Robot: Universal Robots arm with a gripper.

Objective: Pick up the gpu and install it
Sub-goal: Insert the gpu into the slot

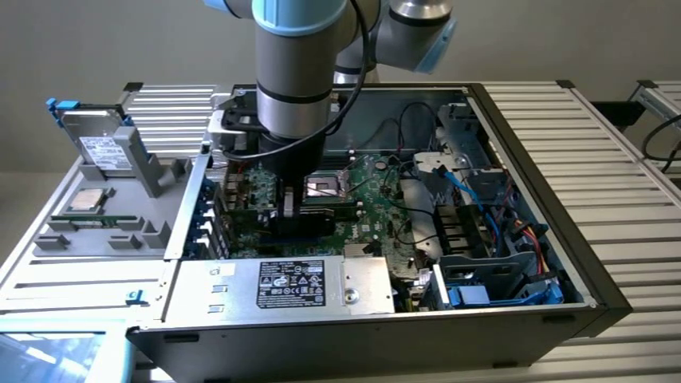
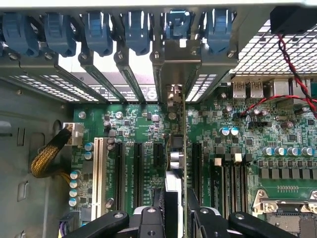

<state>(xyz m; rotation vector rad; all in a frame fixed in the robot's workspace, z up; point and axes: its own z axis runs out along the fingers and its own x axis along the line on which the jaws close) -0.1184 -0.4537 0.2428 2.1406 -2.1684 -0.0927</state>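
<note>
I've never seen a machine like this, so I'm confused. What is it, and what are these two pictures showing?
It is a robot arm reaching into an open computer box. One picture comes from a camera standing off the arm, the other from a camera on its wrist, looking past its claw. The claw grips a small green card, standing on edge at the slots of the big green board. Beside the box, a grey tray holds a silver drive.

— How many blue latches point(image 2: 96, 29) along the slot row?
— Six.
— Cards and boards?
— One gpu point(image 2: 178, 148), one motherboard point(image 2: 277, 124), one white slot point(image 2: 99, 173).
— And the bigger pieces?
— One case point(image 1: 352, 339), one power supply point(image 1: 287, 286), one hard drive point(image 1: 107, 148), one robot arm point(image 1: 298, 72).
</note>
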